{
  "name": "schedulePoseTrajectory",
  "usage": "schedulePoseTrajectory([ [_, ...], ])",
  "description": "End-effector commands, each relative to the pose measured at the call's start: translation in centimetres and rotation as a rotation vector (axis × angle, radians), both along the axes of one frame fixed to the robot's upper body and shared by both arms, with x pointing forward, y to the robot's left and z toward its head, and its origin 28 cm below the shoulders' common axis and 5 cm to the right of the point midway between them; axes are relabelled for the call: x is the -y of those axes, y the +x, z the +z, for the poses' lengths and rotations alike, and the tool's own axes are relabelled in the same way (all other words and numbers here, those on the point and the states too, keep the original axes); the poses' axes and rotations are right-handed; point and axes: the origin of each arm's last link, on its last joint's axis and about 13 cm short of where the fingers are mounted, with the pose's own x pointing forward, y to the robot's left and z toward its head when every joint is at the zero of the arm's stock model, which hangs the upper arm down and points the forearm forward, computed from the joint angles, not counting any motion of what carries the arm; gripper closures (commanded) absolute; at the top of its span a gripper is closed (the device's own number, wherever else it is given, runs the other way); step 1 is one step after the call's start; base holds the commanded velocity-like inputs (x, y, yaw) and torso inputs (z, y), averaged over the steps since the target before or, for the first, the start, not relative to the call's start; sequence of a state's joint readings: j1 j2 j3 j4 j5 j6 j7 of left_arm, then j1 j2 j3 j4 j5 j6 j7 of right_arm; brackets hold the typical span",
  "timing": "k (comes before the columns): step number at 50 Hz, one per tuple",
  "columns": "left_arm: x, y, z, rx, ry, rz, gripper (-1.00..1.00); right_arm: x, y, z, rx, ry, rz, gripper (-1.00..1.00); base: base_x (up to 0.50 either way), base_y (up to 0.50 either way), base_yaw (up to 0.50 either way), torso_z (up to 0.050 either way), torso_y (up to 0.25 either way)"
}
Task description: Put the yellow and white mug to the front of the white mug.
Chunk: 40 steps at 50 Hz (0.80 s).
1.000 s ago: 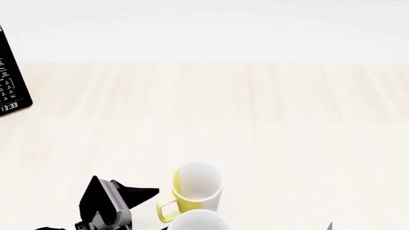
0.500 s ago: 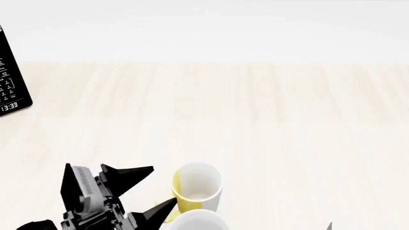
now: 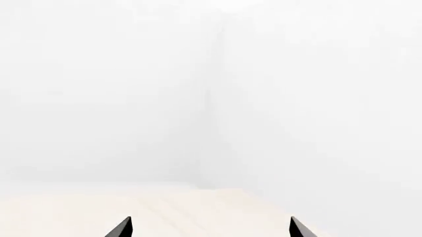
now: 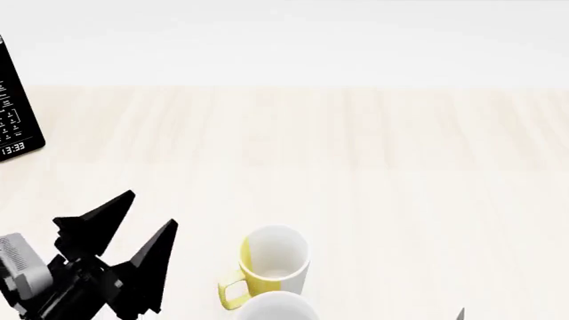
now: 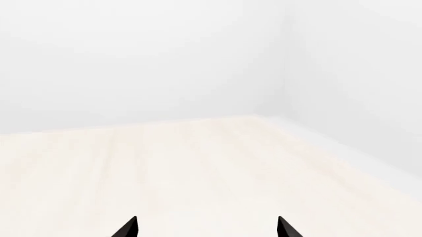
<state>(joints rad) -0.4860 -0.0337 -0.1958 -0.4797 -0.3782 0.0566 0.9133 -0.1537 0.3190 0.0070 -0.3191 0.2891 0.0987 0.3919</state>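
Note:
The yellow and white mug (image 4: 274,261) stands upright on the pale wooden table (image 4: 374,167), its yellow handle toward the left front. Right in front of it, at the frame's bottom edge, only the rim of the white mug (image 4: 276,307) shows. My left gripper (image 4: 149,213) is open and empty, raised left of the yellow and white mug and apart from it. In the left wrist view its open gripper (image 3: 209,226) shows only two fingertips and no mug. My right gripper (image 5: 205,226) is open and empty; in the head view only a sliver of it (image 4: 460,315) shows at the bottom edge.
A black appliance with a keypad and a clock display (image 4: 16,107) stands at the table's far left edge. White walls bound the table behind and to the right.
My left gripper has moved left and away from the yellow and white mug and has risen, its fingers now pointing up and back. The mugs have not moved.

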Motion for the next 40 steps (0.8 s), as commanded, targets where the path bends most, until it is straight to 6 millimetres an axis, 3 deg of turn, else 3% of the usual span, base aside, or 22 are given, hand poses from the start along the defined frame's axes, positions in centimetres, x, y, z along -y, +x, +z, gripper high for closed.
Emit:
schedulePoseTrajectory([
  [1,-0.8,-3.6,1.4,0.042,-0.151,0.282,-1.00,0.1,0.0,0.4,0.089,-0.029,-0.073,-1.00,0.00,0.00,0.00,0.000,0.000],
  [8,-1.3,-6.9,2.5,0.091,-0.243,0.499,-1.00,0.3,-0.5,1.6,0.256,-0.047,-0.222,-1.00,0.00,0.00,0.00,0.000,0.000],
  [17,-1.6,-9.3,2.5,0.125,-0.250,0.656,-1.00,0.6,0.1,1.9,0.307,-0.017,-0.485,-1.00,0.00,0.00,0.00,0.000,0.000],
  [27,-1.6,-12.0,3.5,0.203,-0.294,0.777,-1.00,-0.3,-0.7,3.3,0.388,-0.080,-0.502,-1.00,0.00,0.00,0.00,0.000,0.000],
  [40,-2.1,-13.7,4.8,0.235,-0.386,0.887,-1.00,-0.6,-2.1,4.4,0.520,-0.122,-0.493,-1.00,0.00,0.00,0.00,0.000,0.000],
])
